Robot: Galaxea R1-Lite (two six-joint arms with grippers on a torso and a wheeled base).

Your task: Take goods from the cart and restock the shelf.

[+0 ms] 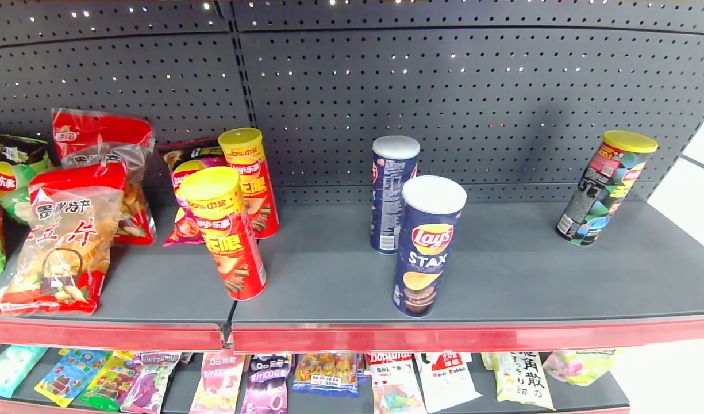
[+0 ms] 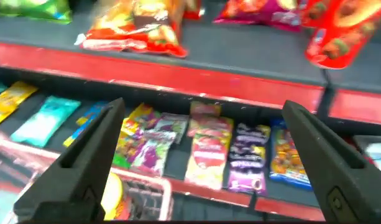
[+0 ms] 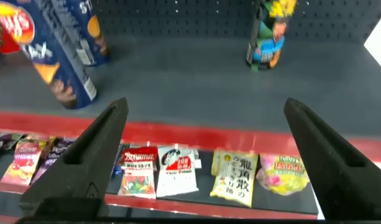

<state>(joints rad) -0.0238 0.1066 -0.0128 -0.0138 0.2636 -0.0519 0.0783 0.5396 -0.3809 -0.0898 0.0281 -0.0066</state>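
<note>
While the shelf point(image 1: 501, 270) already carries snack bags point(image 1: 64, 241) at its left, two red canisters point(image 1: 225, 241), two blue canisters point(image 1: 426, 247) and one patterned canister point(image 1: 604, 190) far right, the wide bare stretches suggest restocking is only partway done. What looks like the cart point(image 2: 146, 186) sits below the left gripper point(image 2: 202, 104). Both its fingers and those of the right gripper point(image 3: 206, 101) are spread and hold nothing, so the next item has yet to be picked.

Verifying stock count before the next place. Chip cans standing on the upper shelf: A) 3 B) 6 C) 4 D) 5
D: the upper shelf holds a front red can, a back red can, a front blue can, a back blue can and a black can at the right end.
</note>
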